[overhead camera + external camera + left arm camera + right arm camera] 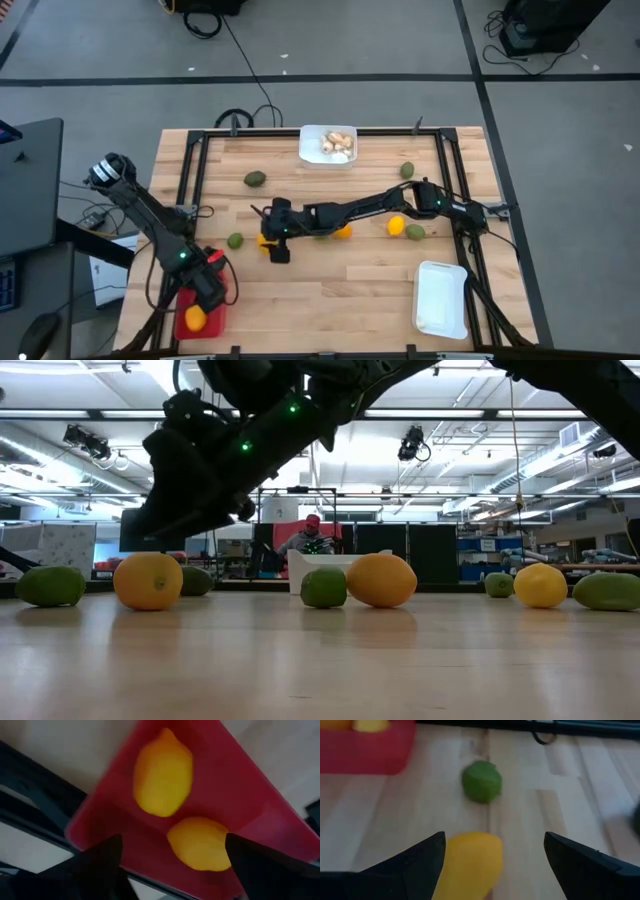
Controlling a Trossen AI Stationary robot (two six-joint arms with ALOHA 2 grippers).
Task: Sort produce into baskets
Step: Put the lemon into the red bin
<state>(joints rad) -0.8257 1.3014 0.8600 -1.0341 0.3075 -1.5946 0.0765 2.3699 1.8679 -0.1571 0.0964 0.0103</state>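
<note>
Two smooth oval lemons [162, 777] lie in the glossy red tray [235, 785]; both tools' fingers gape.

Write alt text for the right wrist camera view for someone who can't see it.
The right pincer is open, its two dark fingers either side of a yellow citrus fruit on the wooden table. Beyond lies a green fruit, with the red basket farther off, holding yellow fruit.

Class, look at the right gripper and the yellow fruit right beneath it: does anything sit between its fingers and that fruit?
Nothing visible does. In the right wrist view the right gripper is open, and the yellow fruit lies on bare table between the fingers. The green fruit sits farther ahead, toward the red basket, not in the gap.
</note>
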